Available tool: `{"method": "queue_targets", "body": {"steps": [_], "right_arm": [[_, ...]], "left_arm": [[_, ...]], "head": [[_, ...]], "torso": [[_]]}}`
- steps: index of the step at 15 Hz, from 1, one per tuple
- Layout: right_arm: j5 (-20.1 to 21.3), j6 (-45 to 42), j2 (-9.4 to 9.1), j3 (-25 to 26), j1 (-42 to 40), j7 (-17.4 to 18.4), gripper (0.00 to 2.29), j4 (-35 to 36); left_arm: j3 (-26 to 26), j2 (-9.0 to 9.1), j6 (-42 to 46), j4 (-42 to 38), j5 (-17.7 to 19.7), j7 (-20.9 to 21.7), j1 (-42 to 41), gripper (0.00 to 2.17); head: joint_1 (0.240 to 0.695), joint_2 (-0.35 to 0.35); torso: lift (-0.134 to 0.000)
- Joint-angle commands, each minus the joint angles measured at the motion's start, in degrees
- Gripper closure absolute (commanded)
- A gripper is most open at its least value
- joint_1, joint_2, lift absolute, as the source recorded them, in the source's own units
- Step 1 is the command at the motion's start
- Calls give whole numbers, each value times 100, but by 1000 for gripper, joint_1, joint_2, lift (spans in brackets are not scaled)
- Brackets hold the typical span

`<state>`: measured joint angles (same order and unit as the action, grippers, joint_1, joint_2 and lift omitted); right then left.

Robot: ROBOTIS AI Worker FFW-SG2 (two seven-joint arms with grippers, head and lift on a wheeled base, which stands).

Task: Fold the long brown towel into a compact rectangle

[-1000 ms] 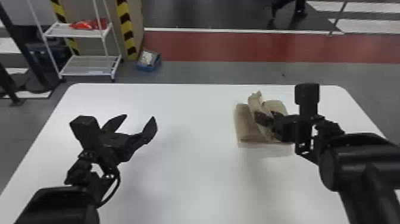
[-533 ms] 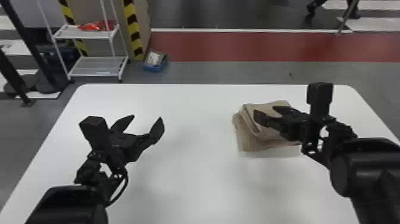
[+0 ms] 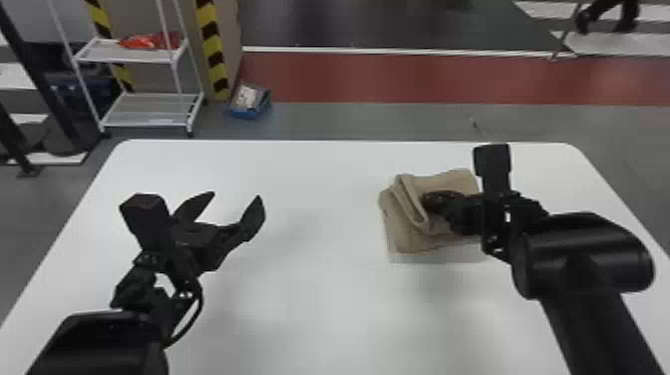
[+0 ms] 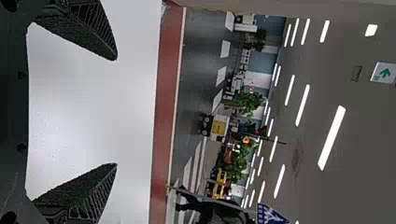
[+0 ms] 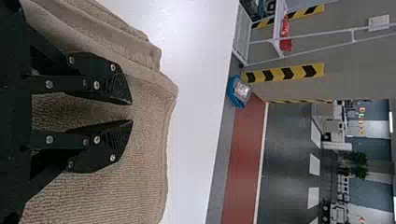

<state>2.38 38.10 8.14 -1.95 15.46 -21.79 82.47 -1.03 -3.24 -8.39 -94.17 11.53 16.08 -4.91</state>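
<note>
A: Towel?
B: Brown towel (image 3: 406, 242), matte, textured, seen folded in layers just right of the middle of the tabletop (image 3: 309, 299).
A: Pose?
B: Laid flat underneath, with a narrow looped fold raised near its left side.
A: Outline?
B: Compact but uneven; layers not lined up, edges slightly curved, a rough rectangle at best.
</note>
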Motion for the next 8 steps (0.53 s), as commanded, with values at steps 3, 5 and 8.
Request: {"method": "queue_targets", "body": {"steps": [3, 5, 8], "right_arm": [[70, 0, -23, -569, 19, -62, 1946, -91], [70, -17, -23, -850, -113, -106, 1946, 147], [96, -17, -23, -1237, -368, -299, 1946, 498]], "left_arm": [[6, 7, -1, 31, -2, 0, 34, 56], [6, -2, -1, 39, -2, 0, 34, 56], [6, -2, -1, 39, 7, 0, 34, 56]], "head": [[695, -20], [695, 8], [695, 39]], "torso": [[-123], [-123], [-123]]}}
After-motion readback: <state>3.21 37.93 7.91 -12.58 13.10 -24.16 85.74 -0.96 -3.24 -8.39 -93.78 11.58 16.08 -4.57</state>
